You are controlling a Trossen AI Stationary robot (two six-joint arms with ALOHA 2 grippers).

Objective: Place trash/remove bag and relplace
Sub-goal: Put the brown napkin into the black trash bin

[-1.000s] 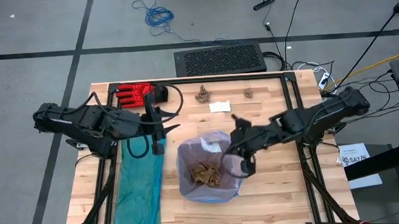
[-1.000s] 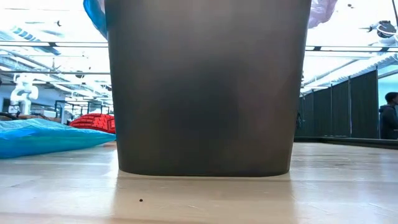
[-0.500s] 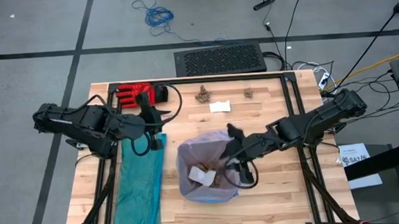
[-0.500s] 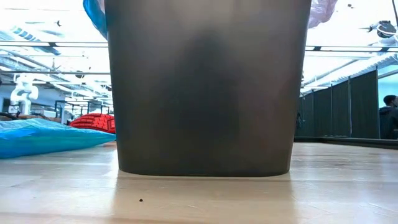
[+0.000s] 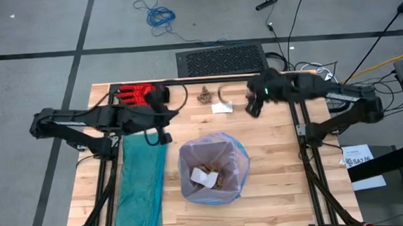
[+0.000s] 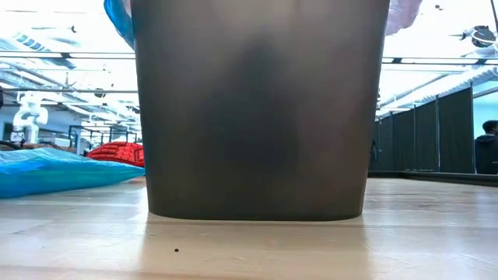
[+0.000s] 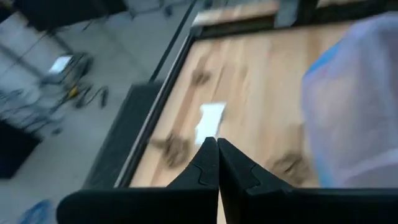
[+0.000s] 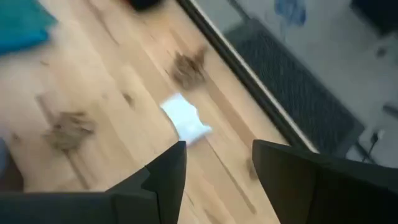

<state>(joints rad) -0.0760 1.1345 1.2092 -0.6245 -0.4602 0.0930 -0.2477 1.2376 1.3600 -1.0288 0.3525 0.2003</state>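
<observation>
The dark bin [image 6: 257, 117] stands mid-table, lined with the pale bag [image 5: 240, 156]. Brown wads [image 5: 220, 183] and a white scrap [image 5: 201, 176] of the trash lie inside it. More trash lies by the far edge: a brown wad [image 5: 204, 95] and a white scrap [image 5: 222, 107]. My right gripper [image 5: 251, 107] hangs open above the table just right of that scrap [image 8: 185, 118], with nothing between its fingers [image 8: 168, 171]. My left gripper [image 7: 217, 158] is shut and empty, left of the bin near the teal bag [image 5: 141, 180].
A red glove [image 5: 136, 94] lies at the far left corner. The teal bag spreads along the left side to the near edge. Further brown wads [image 7: 173, 147] lie ahead of the left gripper. A person [image 6: 486, 144] stands in the room beyond the table.
My right gripper has opened over the bin and let a white scrap fall into the bag. It has then swung up and toward the far edge, next to the loose trash. My left gripper has shut and shifted slightly toward the far edge.
</observation>
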